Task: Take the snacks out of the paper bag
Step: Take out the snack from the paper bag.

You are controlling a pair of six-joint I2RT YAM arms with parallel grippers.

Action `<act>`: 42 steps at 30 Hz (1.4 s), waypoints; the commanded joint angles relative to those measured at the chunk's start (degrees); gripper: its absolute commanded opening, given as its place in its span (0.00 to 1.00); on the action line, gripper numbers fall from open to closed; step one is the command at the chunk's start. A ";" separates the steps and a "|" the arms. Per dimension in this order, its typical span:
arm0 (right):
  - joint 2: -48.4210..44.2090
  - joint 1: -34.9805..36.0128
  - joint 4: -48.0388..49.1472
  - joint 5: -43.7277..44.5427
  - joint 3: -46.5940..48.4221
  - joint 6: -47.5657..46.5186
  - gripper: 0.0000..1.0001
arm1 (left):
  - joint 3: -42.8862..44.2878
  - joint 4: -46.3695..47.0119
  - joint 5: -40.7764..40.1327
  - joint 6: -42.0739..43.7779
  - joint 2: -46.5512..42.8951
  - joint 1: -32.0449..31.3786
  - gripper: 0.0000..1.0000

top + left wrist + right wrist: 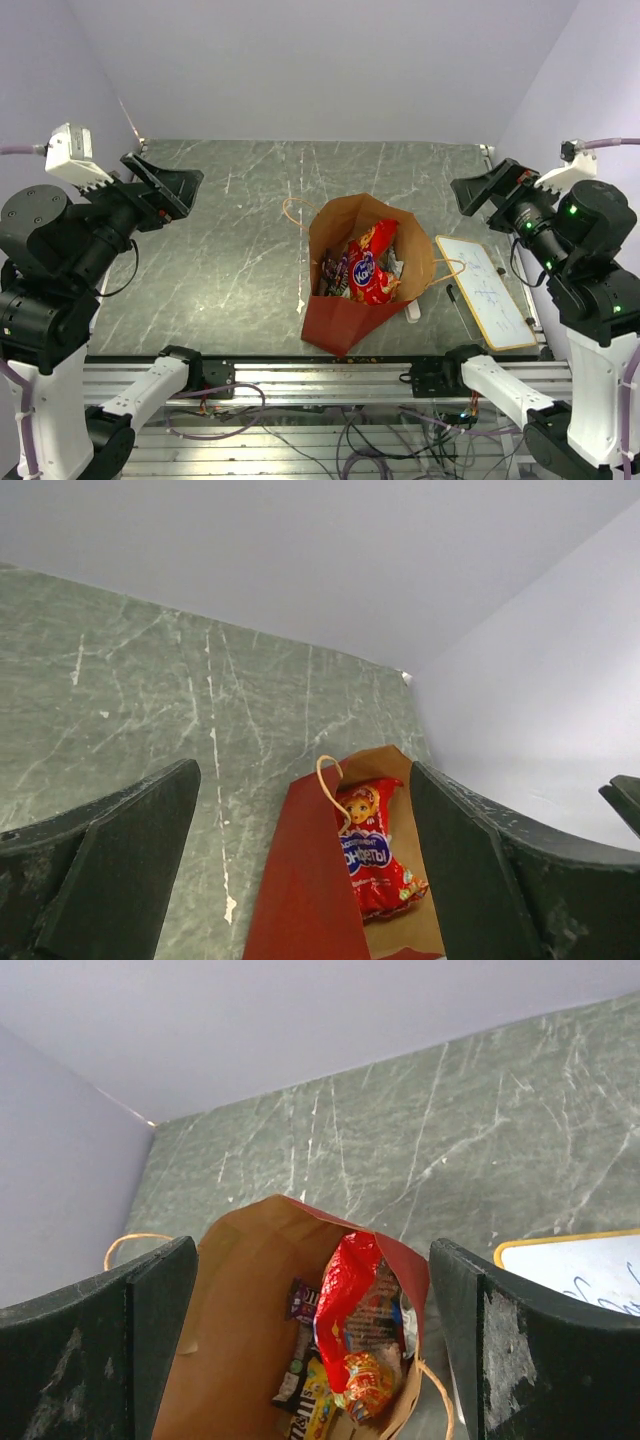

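The paper bag [350,325], red outside and brown inside, stands open at the table's near middle. It also shows in the left wrist view [300,890] and the right wrist view [240,1310]. Inside stands a large red-orange candy bag [371,265] with a blue oval logo, seen too in the left wrist view [375,855] and the right wrist view [345,1310]. Dark purple candy packs [335,272] [303,1300] and a yellow pack [320,1410] lie beside it. My left gripper [168,190] is open, raised far left of the bag. My right gripper [483,190] is open, raised to its right.
A small whiteboard [485,290] with a yellow rim lies right of the bag, a black marker [458,305] beside it. A white eraser [413,311] lies against the bag's right foot. A tan handle loop [293,212] hangs off the bag's far left. Lilac walls enclose the table.
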 commanded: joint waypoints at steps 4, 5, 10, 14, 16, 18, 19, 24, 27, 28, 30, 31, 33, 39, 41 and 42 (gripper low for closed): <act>4.14 -0.11 -7.32 4.13 5.60 -0.87 1.00 | -0.67 1.18 -5.70 1.05 -0.43 -0.83 0.98; 4.89 -0.10 -8.41 4.74 6.44 -0.73 1.00 | -0.82 1.25 -6.16 1.05 -0.48 -0.94 0.98; 7.93 -0.15 -12.88 7.46 9.70 -0.27 1.00 | -1.97 1.71 -5.78 0.88 -0.39 -1.41 0.98; 9.14 -0.20 -16.39 8.49 10.94 0.93 1.00 | -4.77 2.93 -3.05 -0.75 -0.49 -1.79 0.98; 8.54 -0.19 -16.75 7.30 10.17 1.24 1.00 | -6.90 4.11 -1.32 -2.35 -0.62 -1.98 0.98; 7.25 -0.23 -16.65 5.51 8.51 2.12 1.00 | -9.51 5.50 1.40 -3.83 -0.60 -2.11 0.97; 6.40 -0.23 -16.34 4.36 7.29 2.51 1.00 | -10.92 6.14 2.88 -4.63 -0.49 -2.23 0.97; 2.78 -0.28 -17.07 -1.26 0.68 4.73 1.00 | -18.07 8.74 11.67 -7.64 0.89 -2.50 0.94; 1.31 -0.29 -18.74 -3.00 -2.96 5.51 1.00 | -21.97 11.29 16.82 -9.75 1.93 -2.65 0.91; 0.76 -0.30 -19.60 -2.94 -4.06 6.11 1.00 | -22.81 11.57 18.03 -10.71 2.33 -2.67 0.91; -0.30 -0.34 -20.74 -3.41 -6.01 6.69 1.00 | -24.84 13.35 20.70 -12.40 3.05 -2.86 0.90; -1.04 -0.31 -21.16 -4.07 -7.10 6.84 1.00 | -25.91 14.49 21.52 -13.08 3.36 -3.01 0.90; -2.39 -0.33 -21.90 -5.32 -9.52 7.47 1.00 | -27.47 16.50 22.12 -14.25 4.10 -3.50 0.89; -7.51 -0.33 -17.97 -12.76 -19.57 10.88 0.90 | -27.92 20.40 21.10 -17.45 8.52 -7.51 0.88; -9.14 -0.37 -16.44 -14.40 -22.39 13.59 0.83 | -25.56 20.37 18.75 -18.26 10.35 -9.93 0.88; -10.08 -0.42 -15.56 -14.96 -23.83 14.96 0.80 | -24.16 19.99 17.19 -18.38 11.28 -11.33 0.88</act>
